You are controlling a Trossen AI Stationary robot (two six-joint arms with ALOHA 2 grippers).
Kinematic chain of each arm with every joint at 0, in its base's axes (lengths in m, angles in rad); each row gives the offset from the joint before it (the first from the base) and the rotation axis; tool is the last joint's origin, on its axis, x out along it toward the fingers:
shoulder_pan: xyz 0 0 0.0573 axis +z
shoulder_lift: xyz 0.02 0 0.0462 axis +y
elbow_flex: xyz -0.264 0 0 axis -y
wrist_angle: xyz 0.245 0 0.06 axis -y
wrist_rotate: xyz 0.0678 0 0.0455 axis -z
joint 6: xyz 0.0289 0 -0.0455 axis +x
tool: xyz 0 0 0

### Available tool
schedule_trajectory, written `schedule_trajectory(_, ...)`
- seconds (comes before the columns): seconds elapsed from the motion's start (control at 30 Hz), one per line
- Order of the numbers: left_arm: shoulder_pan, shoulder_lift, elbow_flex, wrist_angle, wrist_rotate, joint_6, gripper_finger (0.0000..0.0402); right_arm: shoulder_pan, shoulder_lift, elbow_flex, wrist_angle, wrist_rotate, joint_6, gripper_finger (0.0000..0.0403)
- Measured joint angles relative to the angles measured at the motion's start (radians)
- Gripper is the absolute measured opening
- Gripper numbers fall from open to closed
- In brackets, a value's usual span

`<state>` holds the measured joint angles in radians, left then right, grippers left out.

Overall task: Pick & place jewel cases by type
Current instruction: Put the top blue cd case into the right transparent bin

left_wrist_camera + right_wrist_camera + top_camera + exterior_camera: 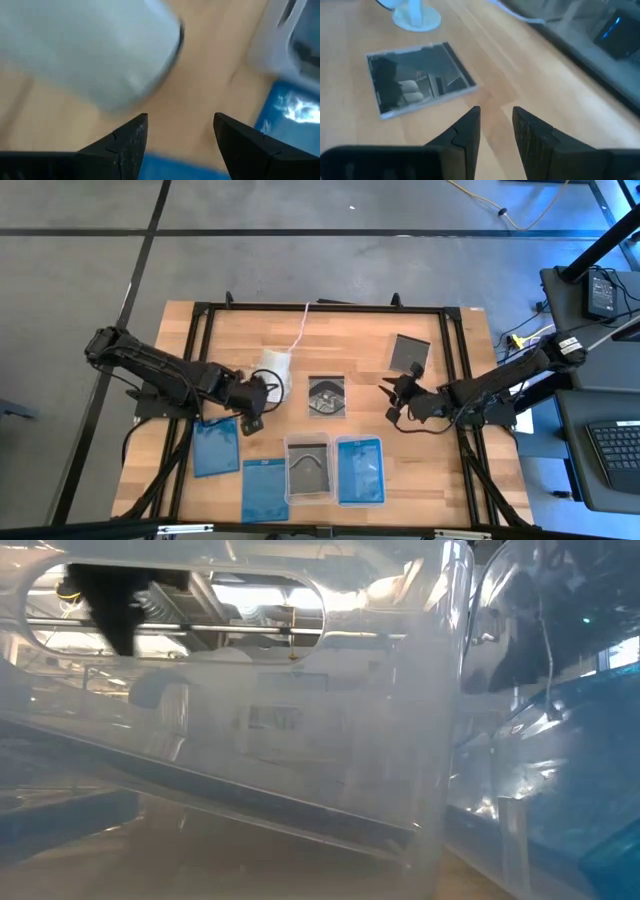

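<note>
Hovering with fingers apart and empty, our left gripper [256, 402] sits at nine o'clock of the central grey jewel case [326, 396], beside the white cup [272, 370]. Our right gripper [390, 398], fingers narrowly parted, waits at three o'clock of that case.

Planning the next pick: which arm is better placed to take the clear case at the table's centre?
Probably the right: its open hand already faces the clear case, empty. The left hand sits by the white cup.
</note>
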<state>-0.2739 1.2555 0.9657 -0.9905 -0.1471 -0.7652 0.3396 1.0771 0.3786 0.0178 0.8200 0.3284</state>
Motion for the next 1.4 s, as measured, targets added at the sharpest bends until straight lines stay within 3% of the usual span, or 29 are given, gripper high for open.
schedule_trajectory(0.2,-0.089,-0.006,0.0,-0.08,0.055,-0.183,0.0221,-0.048,0.0,0.0,0.135,-0.006,-0.157,0.0119)
schedule_trajectory(0.33,-0.161,-0.007,0.0,-0.18,0.099,-0.402,0.0221,-0.071,0.0,0.0,0.163,-0.039,-0.204,0.0119)
schedule_trajectory(0.57,-0.329,0.002,0.0,-0.282,0.12,-0.857,0.0221,-0.114,0.0,0.0,0.168,-0.169,-0.202,0.0119)
schedule_trajectory(0.7,-0.419,0.035,0.0,-0.291,0.113,-1.005,0.0221,-0.135,0.0,0.0,0.191,-0.275,-0.2,0.0119)
schedule_trajectory(0.97,-0.494,0.168,0.0,-0.274,0.113,-1.109,0.0221,-0.167,0.0,0.0,0.211,-0.359,-0.173,0.0119)
schedule_trajectory(1.13,-0.495,0.251,0.0,-0.18,0.113,-1.062,0.0221,-0.181,0.0,0.0,0.219,-0.373,-0.168,0.0119)
schedule_trajectory(1.4,-0.485,0.364,0.0,-0.192,0.177,-0.993,0.0221,-0.192,0.0,0.0,0.231,-0.372,-0.159,0.0119)
